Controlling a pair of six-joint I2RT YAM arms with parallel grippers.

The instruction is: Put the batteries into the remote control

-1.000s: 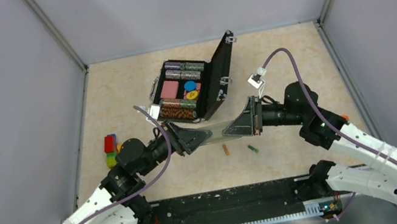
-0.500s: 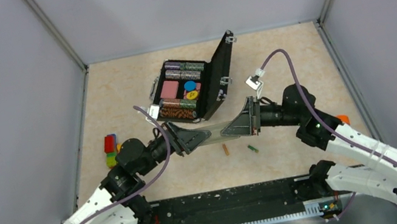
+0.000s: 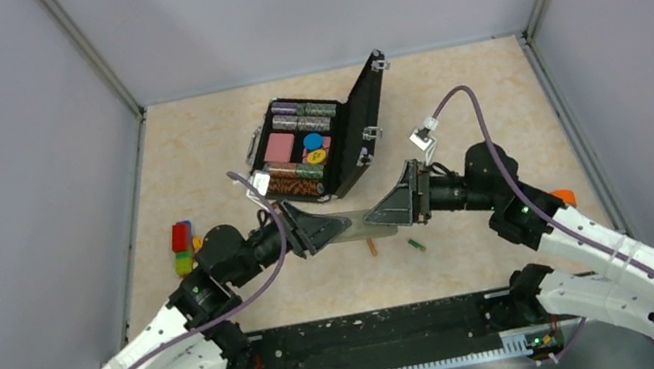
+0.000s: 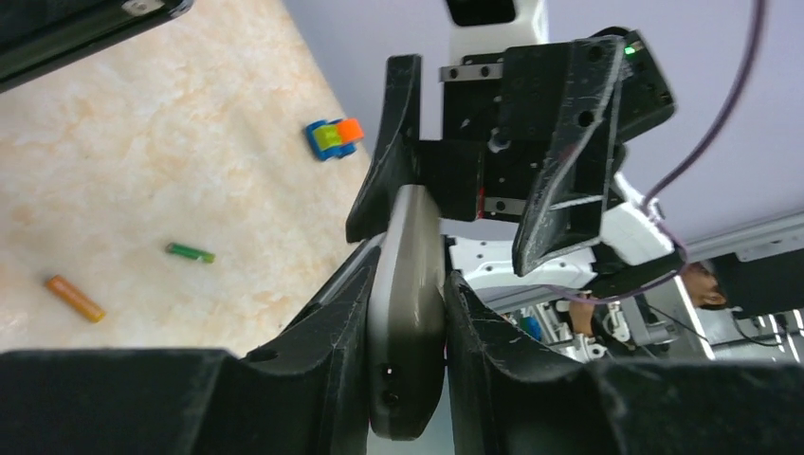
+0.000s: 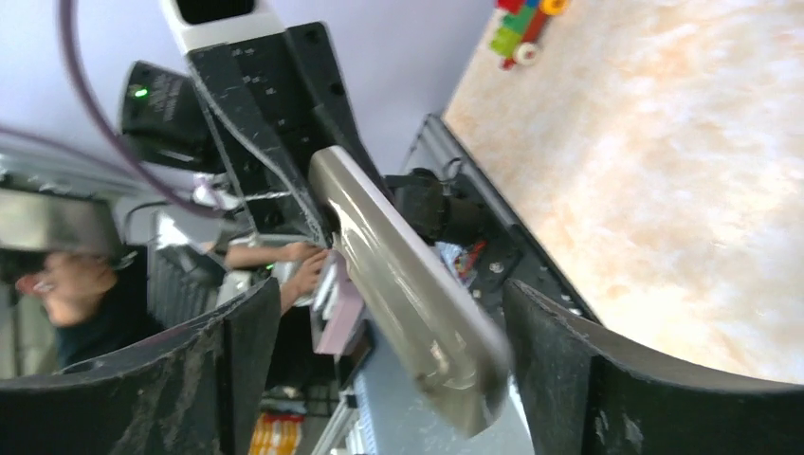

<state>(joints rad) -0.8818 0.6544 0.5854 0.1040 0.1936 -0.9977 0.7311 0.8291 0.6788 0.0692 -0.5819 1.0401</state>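
The remote control (image 3: 362, 224) hangs above the table between the two arms, its grey back showing. My left gripper (image 3: 331, 229) is shut on its left end; in the left wrist view the remote control (image 4: 408, 313) is clamped tight between both fingers of the left gripper (image 4: 410, 318). My right gripper (image 3: 397, 210) stands open around the other end. In the right wrist view the remote control (image 5: 408, 284) slants between the wide-apart jaws of the right gripper (image 5: 391, 294), touching neither. The orange-brown battery (image 3: 373, 247) and green battery (image 3: 416, 246) lie on the table just below; both batteries show in the left wrist view, orange-brown (image 4: 74, 298) and green (image 4: 190, 252).
An open black case (image 3: 321, 145) with poker-chip rolls stands behind the grippers. A multicoloured block toy (image 3: 182, 248) lies at the left. A small orange and blue toy (image 4: 334, 137) sits by the right arm. Grey walls enclose the table.
My left gripper has closed onto the remote control. My right gripper has opened and let go of its end. Both arms shifted slightly and the remote now slants a little.
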